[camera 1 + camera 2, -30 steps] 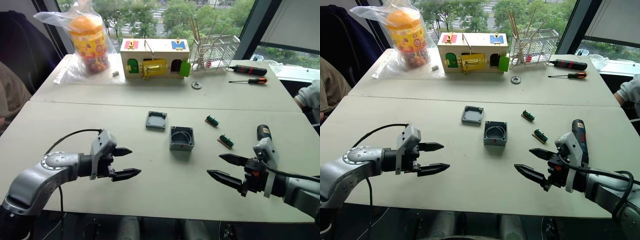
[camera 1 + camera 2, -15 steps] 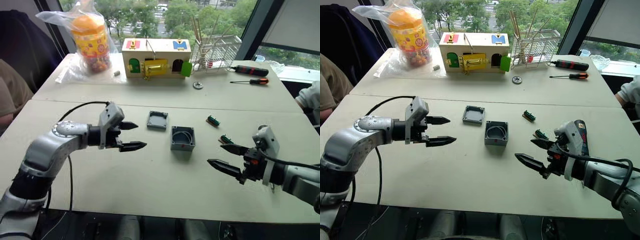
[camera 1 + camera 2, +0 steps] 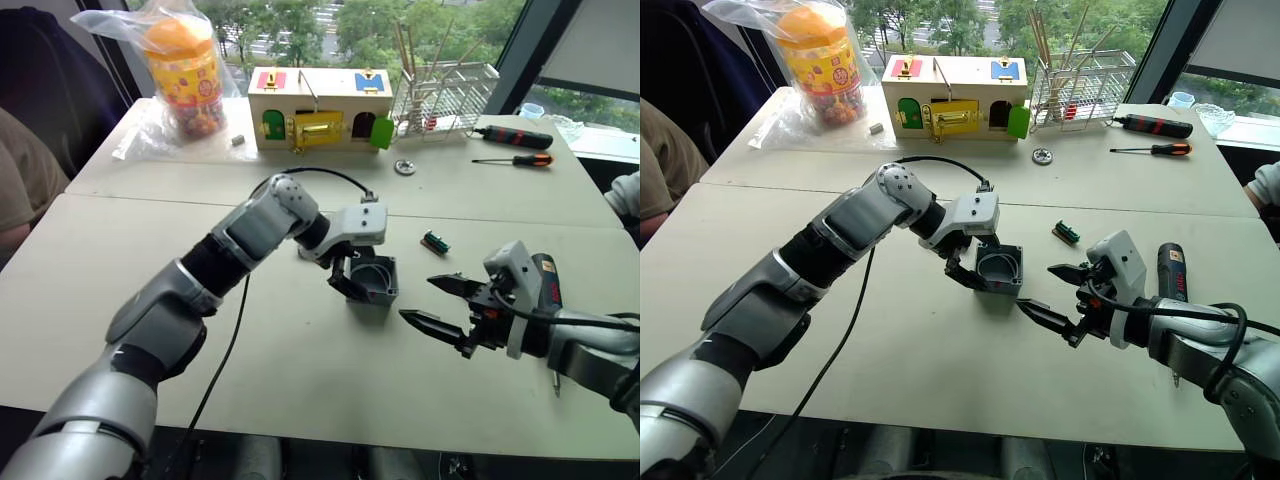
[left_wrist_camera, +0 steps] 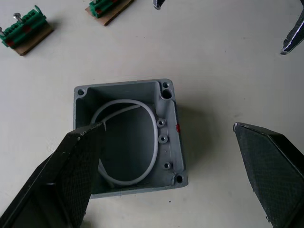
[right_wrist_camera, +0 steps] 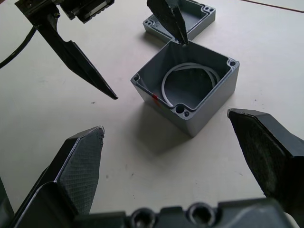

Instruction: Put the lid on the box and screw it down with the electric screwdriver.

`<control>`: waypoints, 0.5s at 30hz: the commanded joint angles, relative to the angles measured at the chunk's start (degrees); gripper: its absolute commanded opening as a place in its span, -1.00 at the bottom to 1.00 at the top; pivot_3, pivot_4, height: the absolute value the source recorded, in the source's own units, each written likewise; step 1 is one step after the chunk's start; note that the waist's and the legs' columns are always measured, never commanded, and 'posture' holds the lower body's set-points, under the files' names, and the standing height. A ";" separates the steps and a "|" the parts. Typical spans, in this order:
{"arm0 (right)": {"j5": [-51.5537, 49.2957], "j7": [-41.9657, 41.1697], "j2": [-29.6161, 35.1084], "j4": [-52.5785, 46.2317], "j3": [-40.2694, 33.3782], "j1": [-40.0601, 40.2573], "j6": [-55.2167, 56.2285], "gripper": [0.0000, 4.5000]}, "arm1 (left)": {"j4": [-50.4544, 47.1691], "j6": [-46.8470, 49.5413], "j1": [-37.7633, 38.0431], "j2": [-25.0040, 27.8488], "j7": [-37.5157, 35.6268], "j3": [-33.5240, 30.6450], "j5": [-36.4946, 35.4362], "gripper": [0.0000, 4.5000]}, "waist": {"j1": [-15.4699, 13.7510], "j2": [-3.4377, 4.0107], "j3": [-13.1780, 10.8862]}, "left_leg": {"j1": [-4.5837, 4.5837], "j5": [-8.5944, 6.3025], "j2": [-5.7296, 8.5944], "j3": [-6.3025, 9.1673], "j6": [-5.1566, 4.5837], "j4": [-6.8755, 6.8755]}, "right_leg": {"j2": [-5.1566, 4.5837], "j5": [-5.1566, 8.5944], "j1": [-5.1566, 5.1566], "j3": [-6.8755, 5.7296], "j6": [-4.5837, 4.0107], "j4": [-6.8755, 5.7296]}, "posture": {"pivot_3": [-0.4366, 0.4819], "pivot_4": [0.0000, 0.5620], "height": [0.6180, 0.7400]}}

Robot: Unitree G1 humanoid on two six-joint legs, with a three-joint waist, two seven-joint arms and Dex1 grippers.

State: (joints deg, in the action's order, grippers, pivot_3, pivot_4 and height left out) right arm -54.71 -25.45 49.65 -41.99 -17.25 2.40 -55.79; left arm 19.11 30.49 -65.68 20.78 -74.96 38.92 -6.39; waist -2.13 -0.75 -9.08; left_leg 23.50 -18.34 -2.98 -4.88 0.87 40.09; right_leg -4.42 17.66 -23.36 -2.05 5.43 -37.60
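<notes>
The box [image 4: 128,137] sits open side up near the middle of the pale table [image 3: 300,370], with a loop of white cord [image 4: 142,142] lying inside it and a small red mark on one outer wall. The left gripper [image 3: 343,272] hangs over the box with its fingers spread wide apart, one fingertip [image 5: 171,19] at the box's far rim and the other out over the table beside the box. The lid [image 5: 183,19] lies flat just beyond the box on the far side, partly hidden behind the left arm in the head views. The right gripper [image 3: 432,300] hovers just right of the box, pointing toward it, its two fingers also apart and holding nothing. The electric screwdriver [image 3: 1170,272] lies on the table right of that gripper, well apart from the box. A small green terminal block [image 3: 433,241] rests on the table beyond and to the right of the box. On the far table stand a wooden box with coloured doors [image 3: 318,95], a wire rack [image 3: 445,90], a bagged orange jar [image 3: 185,75] and two hand screwdrivers [image 3: 512,147]
</notes>
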 commanded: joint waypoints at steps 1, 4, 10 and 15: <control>-0.07 2.34 -1.28 -4.23 -1.25 1.84 0.77 1.00 | 2.77 -2.81 -0.94 -1.96 -1.28 0.51 3.18 0.98 | -0.06 -0.01 0.00 | 0.00 -0.01 0.00 0.02 -0.06 0.02 | -0.01 0.00 0.01 0.00 0.00 -0.05 | -0.05 -0.47 0.47; -0.52 4.66 -2.88 -6.65 -2.59 4.91 0.79 1.00 | 4.61 -3.88 -1.11 -3.94 -2.57 0.50 4.34 0.98 | -0.18 -0.01 -0.01 | 0.00 -0.02 0.11 0.03 -0.39 0.08 | -0.16 0.00 0.02 0.00 0.00 -0.21 | -0.05 -0.47 0.47; -0.33 7.50 -4.95 -8.84 -3.26 7.91 1.52 1.00 | 7.95 -5.95 -1.10 -7.81 -3.74 0.55 6.77 0.98 | -0.06 -0.02 -0.01 | -0.01 0.03 0.14 0.09 -0.46 0.21 | -0.19 0.00 0.02 0.01 0.00 -0.42 | -0.05 -0.47 0.47; -0.04 8.83 -5.98 -9.61 -3.79 9.78 2.55 1.00 | 10.07 -7.19 -0.90 -10.07 -3.43 1.10 9.79 0.18 | 0.00 -0.01 -0.01 | -0.06 0.07 0.13 0.14 -0.48 0.20 | -0.15 0.00 0.01 0.00 0.00 -0.54 | -0.05 -0.47 0.47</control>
State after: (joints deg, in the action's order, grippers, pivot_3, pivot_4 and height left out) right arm -54.72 -16.98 43.81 -49.43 -19.39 12.01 -54.42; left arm 29.43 24.24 -65.66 11.12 -78.59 39.91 2.31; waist -2.13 -0.76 -9.08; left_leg 23.44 -18.26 -2.85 -4.74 0.38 40.29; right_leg -4.58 17.65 -23.35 -2.04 5.43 -38.15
